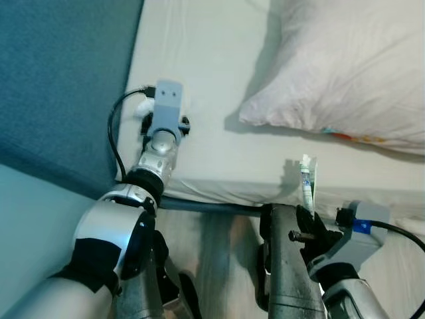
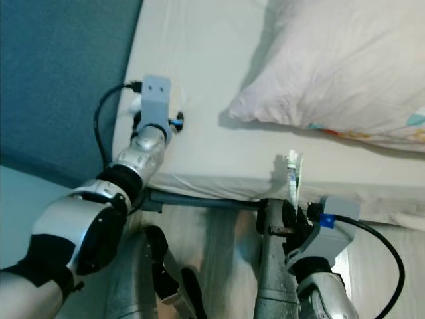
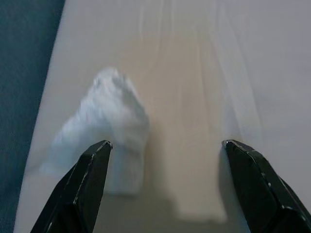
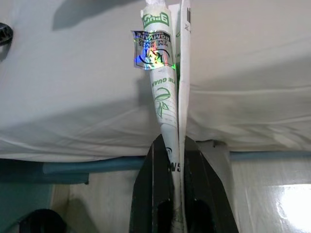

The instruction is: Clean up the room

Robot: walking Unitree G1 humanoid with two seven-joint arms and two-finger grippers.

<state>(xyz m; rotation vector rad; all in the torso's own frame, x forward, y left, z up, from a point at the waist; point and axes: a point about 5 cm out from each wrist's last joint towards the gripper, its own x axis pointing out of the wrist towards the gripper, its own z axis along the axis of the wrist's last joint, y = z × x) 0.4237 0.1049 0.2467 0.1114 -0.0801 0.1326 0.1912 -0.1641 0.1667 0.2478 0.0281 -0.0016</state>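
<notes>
Left hand (image 3: 165,189) spread open over the bed (image 1: 219,100) near its left edge, crumpled white tissue (image 3: 109,128) just beyond the left finger. Right hand (image 4: 176,160) clamped on a flattened printed wrapper (image 4: 167,87), upright at the bed's near edge. Pillow (image 1: 345,66) far right.

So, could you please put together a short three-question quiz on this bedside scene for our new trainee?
1. True or false: the right gripper is shut on a flattened paper wrapper.
2. What lies on the bed sheet ahead of the left gripper?
A. a crumpled white tissue
B. a spoon
C. a book
3. Fill in: a large white ____ rests on the bed, to the robot's right.

Key:
1. True; its jaws pinch the wrapper's lower end.
2. A; the crumpled white tissue lies near the open jaws, off toward one finger.
3. pillow.
</notes>
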